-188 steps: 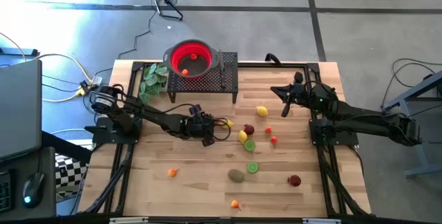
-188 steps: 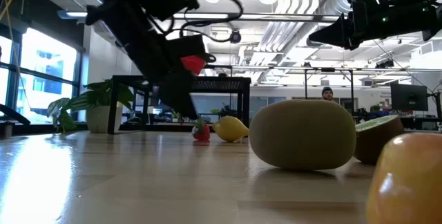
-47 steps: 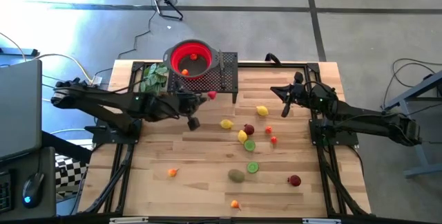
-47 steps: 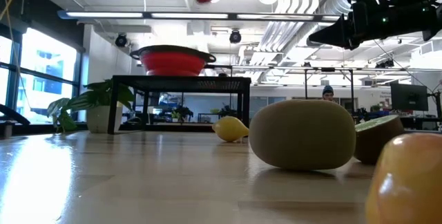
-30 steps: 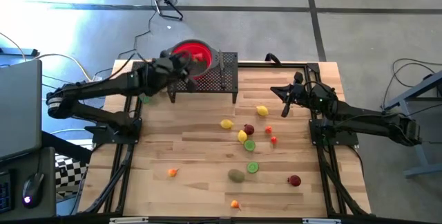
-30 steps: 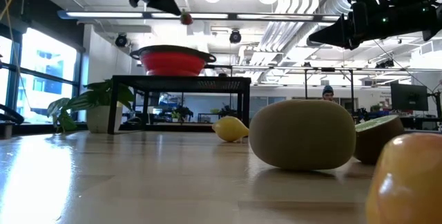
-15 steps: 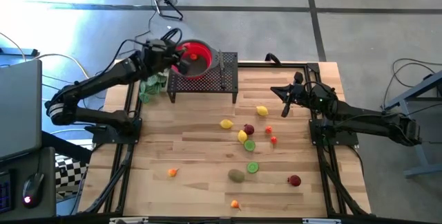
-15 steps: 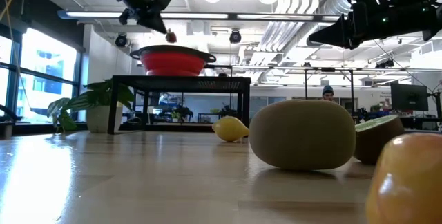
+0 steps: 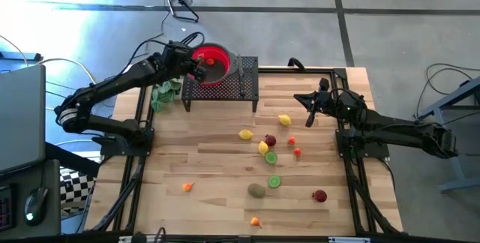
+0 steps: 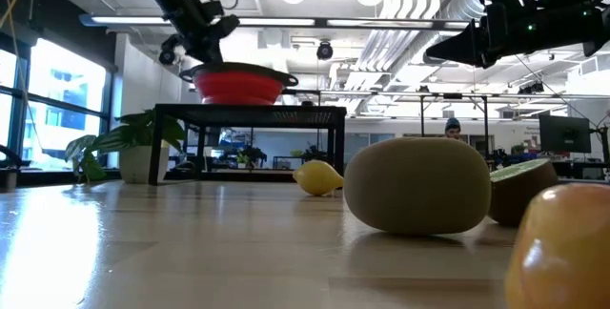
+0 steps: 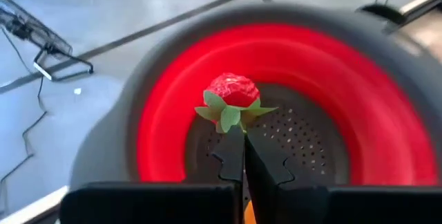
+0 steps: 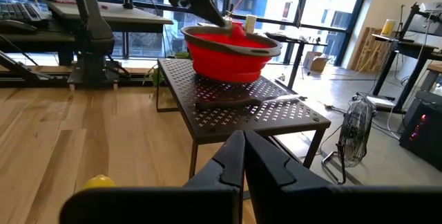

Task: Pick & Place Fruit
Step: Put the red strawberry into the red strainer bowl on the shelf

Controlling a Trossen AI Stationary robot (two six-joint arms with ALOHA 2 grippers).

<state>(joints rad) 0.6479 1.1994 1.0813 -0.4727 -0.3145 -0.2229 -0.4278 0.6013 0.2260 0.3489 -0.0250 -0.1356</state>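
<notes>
Twelve loose fruits lay on the table [image 9: 172, 213]: two lemons, one [image 9: 245, 134] near the middle and another lemon [image 9: 284, 121] further right; a third yellow piece [image 9: 263, 148]; two lime halves, one [image 9: 271, 157] just below it and the second lime half [image 9: 274, 181] lower; one brown kiwi [image 9: 256, 190] touching or just beside that second half; two dark red pieces, one [image 9: 270, 140] by the yellow piece and the other dark red piece [image 9: 320, 196] low on the right; two small red bits [image 9: 294, 146]; two small orange pieces, one [image 9: 187, 187] at the left and the other orange piece [image 9: 256, 221] at the front edge; one further orange piece [image 9: 211, 61] sat inside the red bowl [image 9: 218, 68] on the black rack [image 9: 244, 85]; the left pincer [image 11: 237, 141], pressed together, pinched a red strawberry [image 11: 231, 92] by its green leaves, over the bowl's hollow; the strawberry was bumpy, bright red, with a star of leaves; the right pincer [image 12: 242, 141], pressed together and empty, hung above the table's right side.
</notes>
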